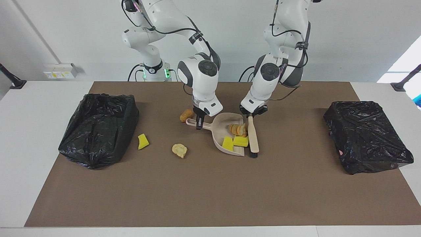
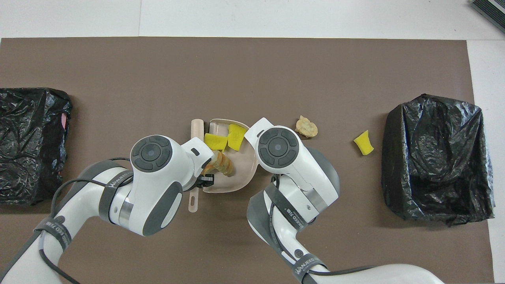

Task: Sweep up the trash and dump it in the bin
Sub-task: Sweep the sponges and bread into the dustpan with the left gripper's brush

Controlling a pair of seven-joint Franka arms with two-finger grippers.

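The sweeping step is under way: the brush (image 1: pixel 253 136) is clamped in the left gripper (image 1: pixel 252 113), the dustpan (image 1: pixel 230 144) handle in the right gripper (image 1: pixel 198 123), four scraps (image 1: pixel 236 136) lie in the pan just below both, and lifting toward a bin (image 1: pixel 98 128) is judged next.

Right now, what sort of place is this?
Probably a robot lab test bench: two white arms bolted at a table with a brown mat, black-bagged bins at each end, and a wall socket strip.
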